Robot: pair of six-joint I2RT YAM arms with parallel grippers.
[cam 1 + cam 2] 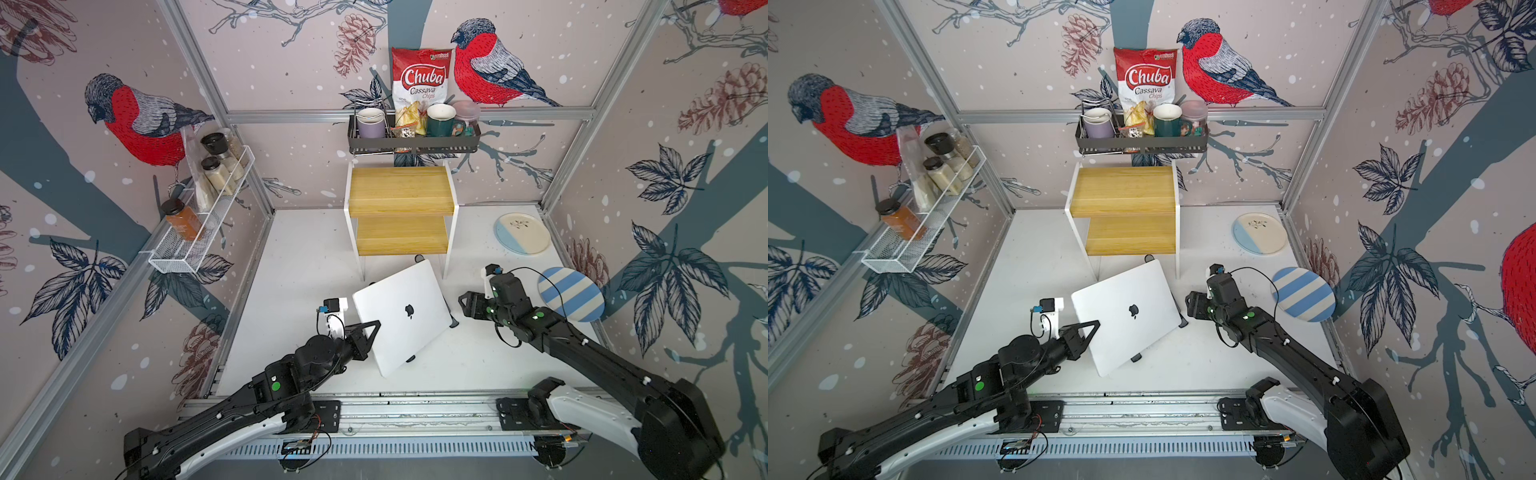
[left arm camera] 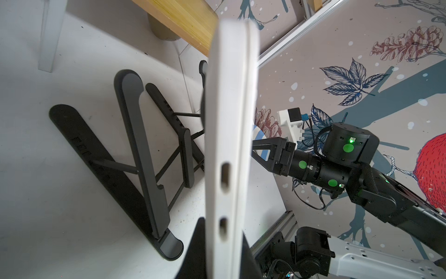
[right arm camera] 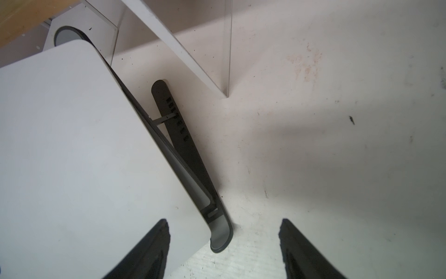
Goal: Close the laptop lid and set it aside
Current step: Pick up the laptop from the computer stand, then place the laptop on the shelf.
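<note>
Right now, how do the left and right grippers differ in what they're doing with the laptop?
The left gripper is shut on the laptop at its edge; the right gripper is open, holding nothing. The left gripper's fingers pinch the closed laptop; the right gripper's stand apart beside its opposite edge. Both point at the laptop.
</note>
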